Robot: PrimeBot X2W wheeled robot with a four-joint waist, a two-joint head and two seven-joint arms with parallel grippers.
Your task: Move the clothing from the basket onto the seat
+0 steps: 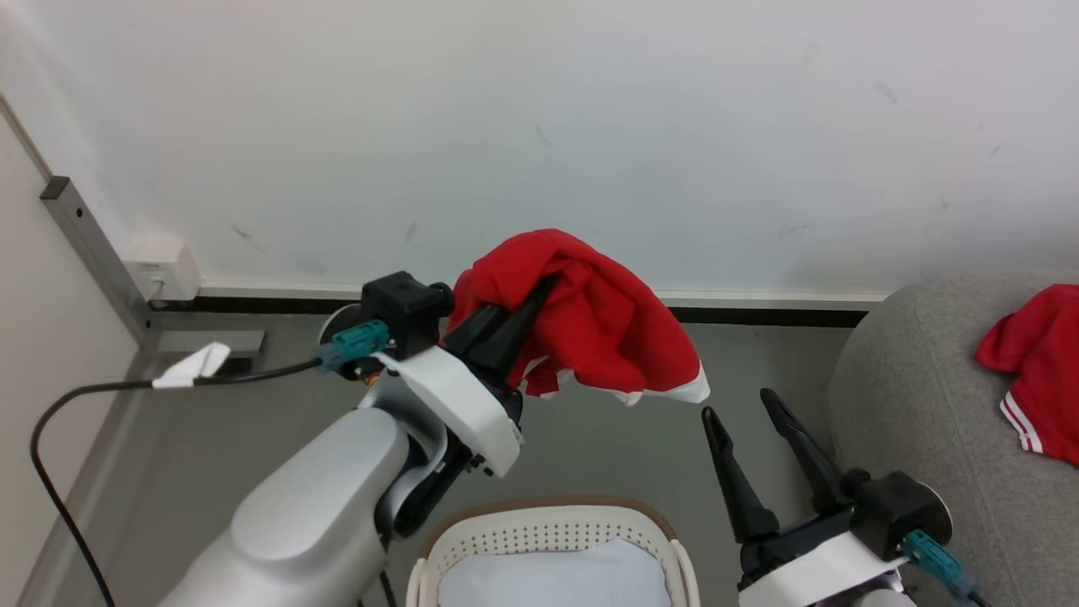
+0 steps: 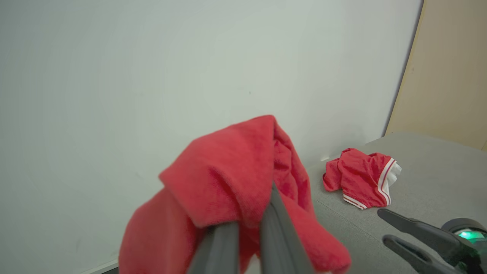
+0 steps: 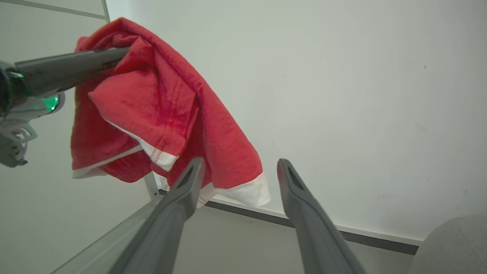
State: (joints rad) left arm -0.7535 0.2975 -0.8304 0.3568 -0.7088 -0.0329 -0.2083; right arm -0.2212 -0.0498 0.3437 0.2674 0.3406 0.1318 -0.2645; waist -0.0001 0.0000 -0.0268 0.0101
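A bare, home-like room: grey seat (image 1: 927, 405) at right, laundry basket (image 1: 548, 531) at bottom, white wall (image 1: 539, 126), socket (image 1: 164, 270) at left.

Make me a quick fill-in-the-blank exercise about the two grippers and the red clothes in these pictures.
1. The left gripper is ____ on a red garment.
2. The right gripper stands ____ and holds nothing.
3. The grey seat bears ____ other red garment.

Missing words: shut; open; one.
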